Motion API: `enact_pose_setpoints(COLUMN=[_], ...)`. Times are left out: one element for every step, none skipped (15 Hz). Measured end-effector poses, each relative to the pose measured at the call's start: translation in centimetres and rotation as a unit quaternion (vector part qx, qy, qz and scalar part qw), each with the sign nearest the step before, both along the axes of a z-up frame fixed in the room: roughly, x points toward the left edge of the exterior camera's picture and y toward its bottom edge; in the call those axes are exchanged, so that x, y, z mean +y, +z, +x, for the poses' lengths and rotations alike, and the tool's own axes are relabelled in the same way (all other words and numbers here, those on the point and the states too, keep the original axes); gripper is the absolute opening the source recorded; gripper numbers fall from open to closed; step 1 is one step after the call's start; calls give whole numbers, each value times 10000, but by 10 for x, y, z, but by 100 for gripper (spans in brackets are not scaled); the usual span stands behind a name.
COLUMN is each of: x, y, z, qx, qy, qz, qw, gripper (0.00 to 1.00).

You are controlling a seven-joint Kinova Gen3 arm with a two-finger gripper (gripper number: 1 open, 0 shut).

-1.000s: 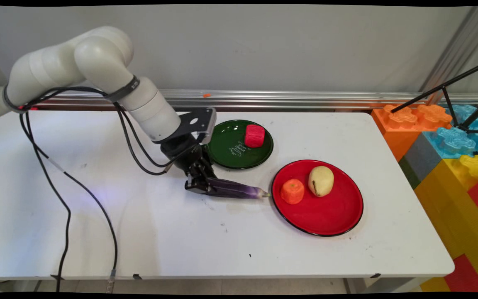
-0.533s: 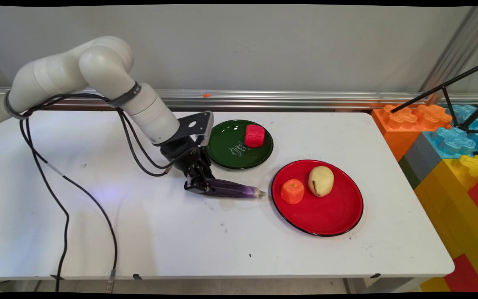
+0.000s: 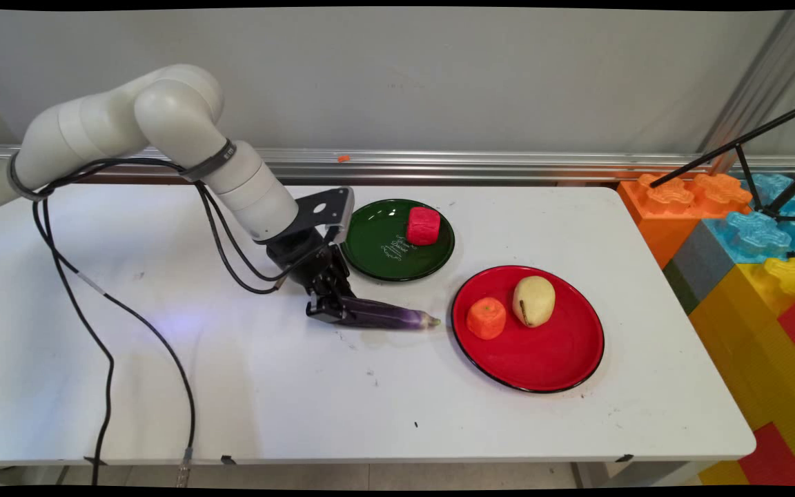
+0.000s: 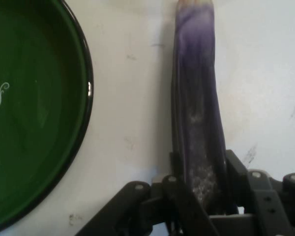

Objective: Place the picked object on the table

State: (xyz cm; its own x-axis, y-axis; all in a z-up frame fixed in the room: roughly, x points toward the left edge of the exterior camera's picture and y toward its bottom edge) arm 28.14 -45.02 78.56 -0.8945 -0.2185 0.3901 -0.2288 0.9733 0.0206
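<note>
A long purple eggplant (image 3: pixel 390 318) lies on the white table (image 3: pixel 301 386), its tip pointing toward the red plate (image 3: pixel 542 359). My gripper (image 3: pixel 330 312) is shut on the eggplant's left end. In the hand view the eggplant (image 4: pixel 196 113) runs up from between my fingers (image 4: pixel 173 189), with the green plate (image 4: pixel 34 108) on its left. The green plate (image 3: pixel 377 255) sits just behind the gripper and carries a red cube-shaped fruit (image 3: pixel 424 226). An orange fruit (image 3: pixel 486 318) and a yellowish potato-like piece (image 3: pixel 533 301) rest on the red plate.
Large coloured building blocks (image 3: pixel 749 241) stand off the table's right end, with a black tripod (image 3: pixel 770 159) over them. Black cables (image 3: pixel 108 324) hang from the arm across the left of the table.
The gripper and the eggplant have slid slightly left, so the eggplant's tip now stands farther from the red plate's rim. The arm's elbow has shifted a little.
</note>
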Motion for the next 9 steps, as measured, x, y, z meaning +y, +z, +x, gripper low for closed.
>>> enact_pose_setpoints(x=[0, 0, 0, 0, 0, 0, 0, 1, 1], y=[-1, -1, -1, -1, -1, -1, 0, 0, 1], z=[0, 0, 1, 0, 0, 0, -1, -1, -2], qx=[-3, -6, -6, -2, 4, 8, 11, 15, 24], qy=[-3, -14, -23, -38, -44, -48, -44, -37, -26], qz=[6, 10, 14, 16, 17, 21, 26, 30, 32], qw=[10000, 10000, 10000, 10000, 10000, 10000, 10000, 10000, 10000], gripper=[0, 0, 100, 100, 100, 100, 100, 100, 100])
